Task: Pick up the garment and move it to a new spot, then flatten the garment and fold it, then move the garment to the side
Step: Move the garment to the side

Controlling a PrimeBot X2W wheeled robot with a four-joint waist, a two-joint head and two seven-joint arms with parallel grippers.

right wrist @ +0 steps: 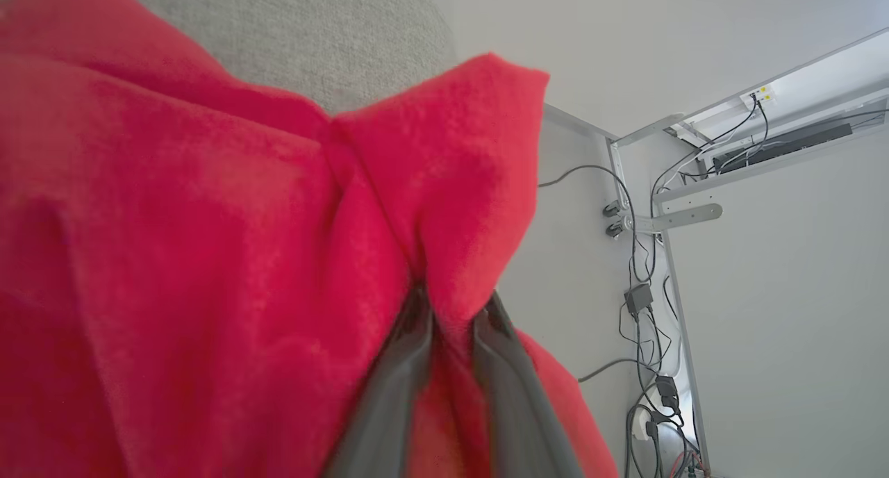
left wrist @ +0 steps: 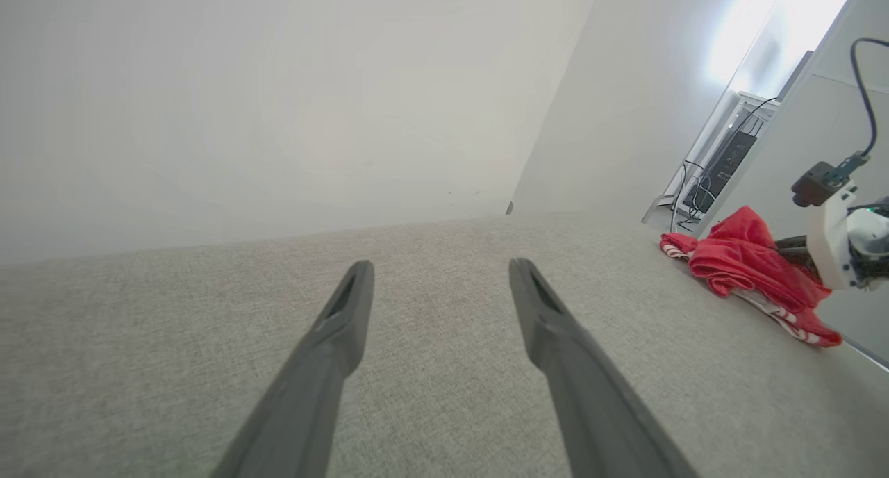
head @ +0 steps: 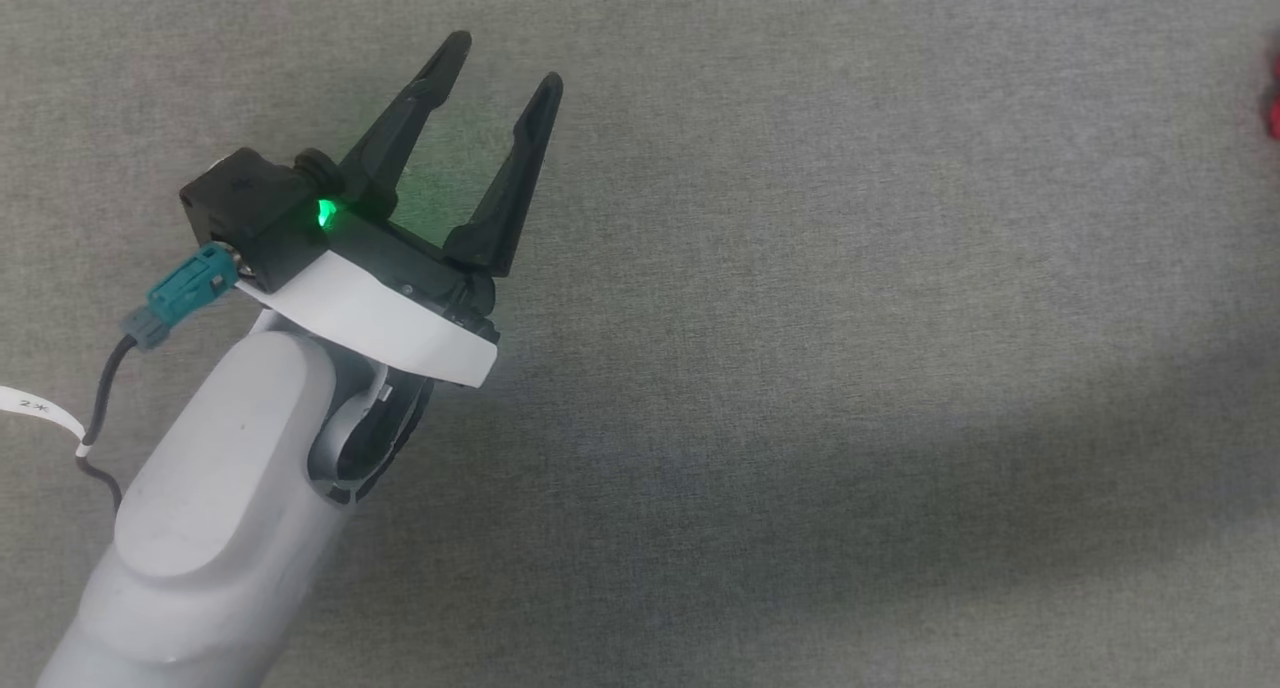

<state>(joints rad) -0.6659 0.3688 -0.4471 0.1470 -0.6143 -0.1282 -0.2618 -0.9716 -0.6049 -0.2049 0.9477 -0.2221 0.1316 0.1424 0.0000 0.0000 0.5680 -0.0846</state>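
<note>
The garment (left wrist: pixel 750 262) is a bunched heap of bright-red cloth with a red-and-white striped border, lying at the far right edge of the grey fabric surface (left wrist: pixel 430 394). A red sliver of the garment (head: pixel 1274 98) shows at the right edge of the head view. In the right wrist view my right gripper (right wrist: pixel 455 304) is shut on a fold of the garment (right wrist: pixel 208 256), with the cloth pinched between its two fingers. My left gripper (head: pixel 505 60) hovers open over bare surface well to the left of the garment. Nothing lies between the fingers of my left gripper (left wrist: pixel 441 266).
The grey surface (head: pixel 800 368) ends at a pale wall (left wrist: pixel 278 117) ahead of the left gripper. Beyond the garment stands a white frame with a black box (left wrist: pixel 722 165). Cables and power adapters (right wrist: pixel 646 304) hang there. My right arm's white wrist (left wrist: pixel 837 235) is beside the garment.
</note>
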